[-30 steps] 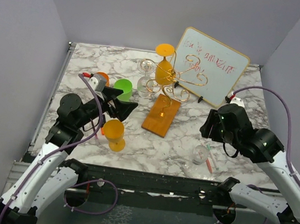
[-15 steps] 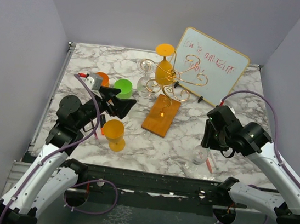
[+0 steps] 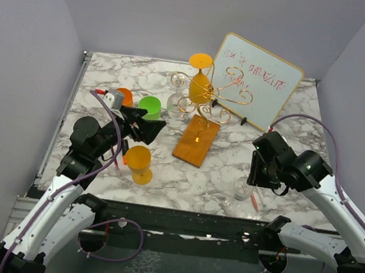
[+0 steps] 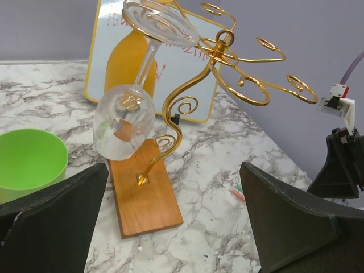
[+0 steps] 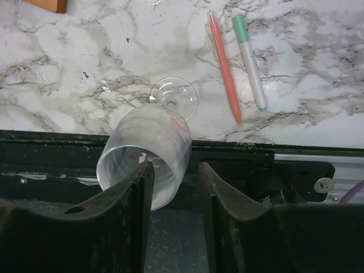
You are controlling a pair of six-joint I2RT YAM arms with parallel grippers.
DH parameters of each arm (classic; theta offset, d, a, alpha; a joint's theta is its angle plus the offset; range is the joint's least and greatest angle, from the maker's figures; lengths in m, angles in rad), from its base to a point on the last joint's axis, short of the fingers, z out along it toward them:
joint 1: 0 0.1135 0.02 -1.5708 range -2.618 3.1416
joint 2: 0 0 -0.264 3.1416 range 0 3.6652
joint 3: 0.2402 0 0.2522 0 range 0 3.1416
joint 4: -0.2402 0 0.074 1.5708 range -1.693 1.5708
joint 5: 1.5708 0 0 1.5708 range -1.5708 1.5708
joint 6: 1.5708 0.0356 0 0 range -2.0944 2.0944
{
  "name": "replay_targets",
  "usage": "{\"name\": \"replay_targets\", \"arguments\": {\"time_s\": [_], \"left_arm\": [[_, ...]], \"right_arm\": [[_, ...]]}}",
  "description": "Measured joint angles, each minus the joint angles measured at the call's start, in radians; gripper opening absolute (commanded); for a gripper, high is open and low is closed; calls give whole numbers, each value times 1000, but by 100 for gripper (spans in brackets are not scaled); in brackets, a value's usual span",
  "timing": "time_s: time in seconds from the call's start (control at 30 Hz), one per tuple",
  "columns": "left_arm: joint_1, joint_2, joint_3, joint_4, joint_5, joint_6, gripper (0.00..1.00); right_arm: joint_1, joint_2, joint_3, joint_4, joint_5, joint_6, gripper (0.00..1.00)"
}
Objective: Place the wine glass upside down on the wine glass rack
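Observation:
A clear wine glass (image 5: 161,132) stands upright near the table's front edge (image 3: 244,187). My right gripper (image 5: 173,170) is over it with its jaws partly closed. Its left fingertip (image 5: 145,170) overlaps the bowl's mouth and the right finger stays outside the wall with a slim gap. The wine glass rack (image 3: 209,98), gold wire on a wooden base (image 3: 195,140), carries an orange glass (image 3: 199,85) and a clear glass (image 4: 124,119), both hanging upside down. My left gripper (image 3: 150,127) hovers wide open and empty to the left of the rack (image 4: 227,62).
An orange wine glass (image 3: 140,163) stands upright front left. A green cup (image 3: 150,106) and an orange cup (image 3: 124,95) sit behind it. A whiteboard (image 3: 257,82) leans behind the rack. Two pens (image 5: 224,68) lie just to the right of the clear glass.
My right gripper has come forward and down onto the clear glass and its jaws have narrowed. The left arm shifted slightly, then held still.

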State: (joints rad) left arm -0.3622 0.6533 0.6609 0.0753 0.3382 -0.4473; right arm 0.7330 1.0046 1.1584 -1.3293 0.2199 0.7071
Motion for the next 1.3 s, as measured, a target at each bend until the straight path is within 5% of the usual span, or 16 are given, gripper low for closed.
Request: {"name": "replay_targets", "arguments": {"time_s": [0.43, 0.67, 1.03, 1.3], "left_arm": [[0, 2, 0, 5, -11, -2, 99], [0, 2, 0, 4, -13, -7, 99], [0, 23, 55, -101, 8, -115, 99], [0, 3, 216, -292, -41, -131, 99]], "right_arm": [[0, -55, -79, -2, -48, -1, 37], [0, -16, -113, 23, -49, -12, 1], [-1, -55, -64, 124, -50, -27, 1], [-2, -184, -69, 415, -106, -57, 1]]}}
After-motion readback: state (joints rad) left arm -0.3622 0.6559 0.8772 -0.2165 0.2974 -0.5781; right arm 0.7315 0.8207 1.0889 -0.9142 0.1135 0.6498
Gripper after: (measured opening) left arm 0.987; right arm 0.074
